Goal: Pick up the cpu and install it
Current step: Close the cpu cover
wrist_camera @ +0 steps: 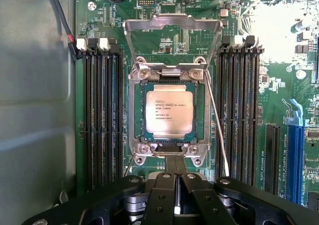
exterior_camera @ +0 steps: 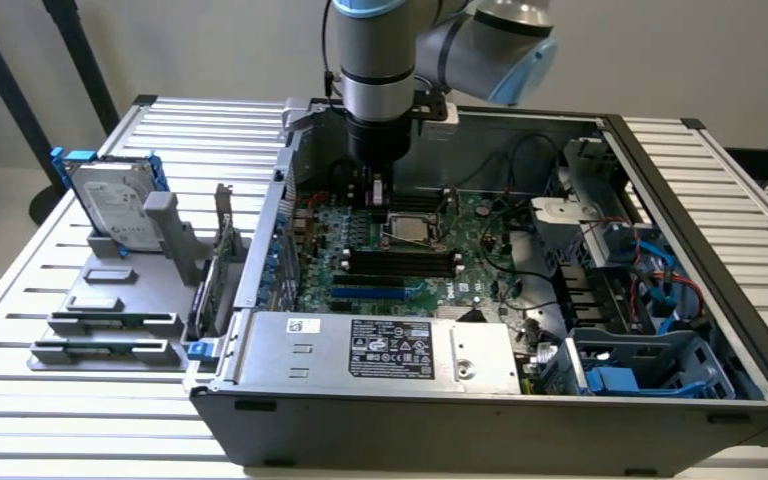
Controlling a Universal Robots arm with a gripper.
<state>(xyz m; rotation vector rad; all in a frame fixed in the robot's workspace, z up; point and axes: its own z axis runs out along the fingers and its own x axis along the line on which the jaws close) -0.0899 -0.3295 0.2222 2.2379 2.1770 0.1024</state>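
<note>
Closest in the wrist view, the pincer (wrist_camera: 176, 166) is clenched, its two black fingers pressed together with nothing between them, the tips just short of the socket frame. Just beyond, and apart from the pincer, the cpu (wrist_camera: 169, 110) lies flat in its socket on the green motherboard (wrist_camera: 279, 85). Its silvery lid faces up, with lines of dark print too fine to read. Past the chip the metal load plate (wrist_camera: 172, 33) stands hinged open, and a thin wire lever (wrist_camera: 218, 125) runs along one side of the socket. Rows of black memory slots (wrist_camera: 102, 115) flank the socket on both sides, and a blue expansion slot (wrist_camera: 295, 150) lies farther off. The exterior view takes in much more. The open computer case (exterior_camera: 491, 425) lies on its side, with a grey power supply (exterior_camera: 384, 348) bearing a white label at its near edge. The board sits behind that, and the arm (exterior_camera: 377, 60) comes straight down over the socket. On the exterior view's left, outside the case, a hard drive (exterior_camera: 111, 205) in a blue frame stands upright in a grey holder (exterior_camera: 104, 320). Everything rests on a tabletop (exterior_camera: 37, 420) of pale ribbed metal slats, with a plain light wall (exterior_camera: 224, 50) behind.
</note>
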